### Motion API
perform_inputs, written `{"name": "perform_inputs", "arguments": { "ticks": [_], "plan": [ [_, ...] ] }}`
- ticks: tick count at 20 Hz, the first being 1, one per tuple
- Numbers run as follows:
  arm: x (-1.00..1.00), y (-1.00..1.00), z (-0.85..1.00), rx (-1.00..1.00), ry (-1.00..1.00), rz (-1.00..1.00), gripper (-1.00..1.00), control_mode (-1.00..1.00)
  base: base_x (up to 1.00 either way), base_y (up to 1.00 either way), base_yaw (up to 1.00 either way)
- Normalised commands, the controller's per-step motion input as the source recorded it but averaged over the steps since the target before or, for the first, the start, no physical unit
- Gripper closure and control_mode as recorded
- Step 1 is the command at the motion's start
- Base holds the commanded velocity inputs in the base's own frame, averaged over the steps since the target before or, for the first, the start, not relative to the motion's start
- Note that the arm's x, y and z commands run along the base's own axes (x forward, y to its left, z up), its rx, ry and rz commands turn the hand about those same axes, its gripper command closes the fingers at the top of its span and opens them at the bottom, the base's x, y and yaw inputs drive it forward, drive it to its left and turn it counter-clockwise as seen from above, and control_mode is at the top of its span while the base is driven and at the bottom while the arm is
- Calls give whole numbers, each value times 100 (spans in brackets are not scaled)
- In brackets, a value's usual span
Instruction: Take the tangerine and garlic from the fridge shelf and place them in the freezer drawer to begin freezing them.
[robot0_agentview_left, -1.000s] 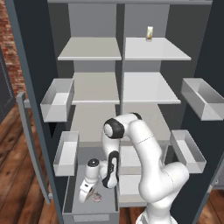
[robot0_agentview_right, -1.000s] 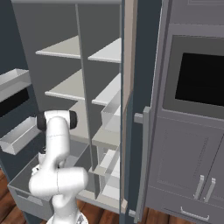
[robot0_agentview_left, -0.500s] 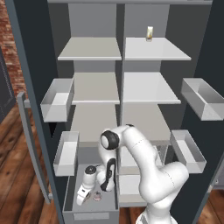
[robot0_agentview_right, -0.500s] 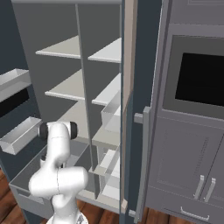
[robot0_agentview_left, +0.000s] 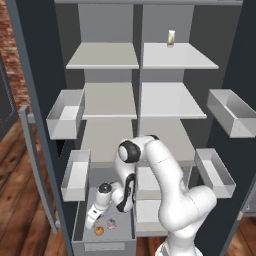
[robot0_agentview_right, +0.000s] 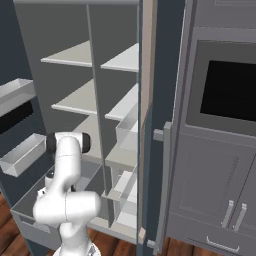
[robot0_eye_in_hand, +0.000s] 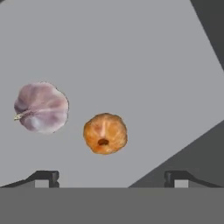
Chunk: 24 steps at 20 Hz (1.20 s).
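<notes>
The tangerine (robot0_eye_in_hand: 105, 133) and the pinkish garlic (robot0_eye_in_hand: 41, 107) lie side by side, a little apart, on the floor of the freezer drawer (robot0_eye_in_hand: 131, 52). My gripper (robot0_eye_in_hand: 111, 178) hangs just above them, open, its fingertips (robot0_eye_in_hand: 43, 177) wide apart and nothing between them. From the left base view the gripper (robot0_agentview_left: 93, 220) is down inside the pulled-out freezer drawer (robot0_agentview_left: 102, 245), with the tangerine (robot0_agentview_left: 99, 230) and garlic (robot0_agentview_left: 111, 224) just beside it. The fridge shelf (robot0_agentview_left: 102, 56) boards above are bare except the top right one, which holds a pale carton.
A pale carton (robot0_agentview_left: 171, 38) stands on the top right shelf. Door bins (robot0_agentview_left: 65, 114) (robot0_agentview_left: 231, 112) jut out on both sides. The open door edge (robot0_agentview_right: 145, 125) and an oven cabinet (robot0_agentview_right: 225, 90) stand to the right. My arm (robot0_agentview_right: 67, 165) bends over the drawer (robot0_agentview_right: 30, 220).
The hand has sunk lower into the drawer and its jaws have opened from shut. The tangerine now lies free on the drawer floor beside the garlic.
</notes>
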Motion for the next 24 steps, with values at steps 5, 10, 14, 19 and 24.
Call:
{"name": "perform_inputs", "arguments": {
  "ticks": [5, 10, 14, 19, 24],
  "plan": [
    [-47, 0, 67, 0, -11, -14, -100, -100, 0, 0, 0],
    [-70, 0, 55, -1, -22, -19, -100, -100, 0, 0, 0],
    [-71, -33, 68, 1, -21, -25, -100, -100, 0, 0, 0],
    [-68, -61, 77, 7, -19, -18, -100, -100, 0, 0, 0],
    [-50, -57, 69, 11, -13, -15, -100, -100, 0, 0, 0]
  ]
}}
